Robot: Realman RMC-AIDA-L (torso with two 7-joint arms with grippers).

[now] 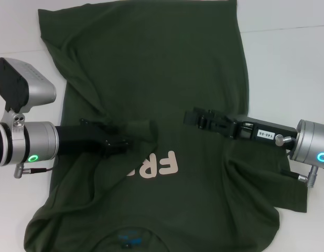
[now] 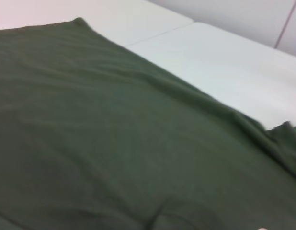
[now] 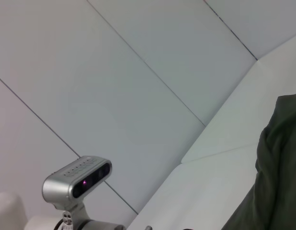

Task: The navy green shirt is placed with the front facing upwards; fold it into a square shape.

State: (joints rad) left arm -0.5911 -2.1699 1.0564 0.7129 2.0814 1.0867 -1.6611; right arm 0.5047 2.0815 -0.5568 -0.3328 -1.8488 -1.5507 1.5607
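The navy green shirt lies front up on the white table, with its collar and blue neck label at the near edge. Part of the pale "FREE!" lettering shows; a fold covers the rest. My left gripper is over the chest, opening at a bunch of shirt cloth drawn in from the left side. My right gripper hovers above the shirt's middle, right of the fold. The left wrist view is mostly shirt. The shirt's edge shows in the right wrist view.
Bare white table runs along the shirt's far and right sides. The right sleeve lies rumpled under my right arm. The left arm's wrist camera shows in the right wrist view, with a panelled wall behind it.
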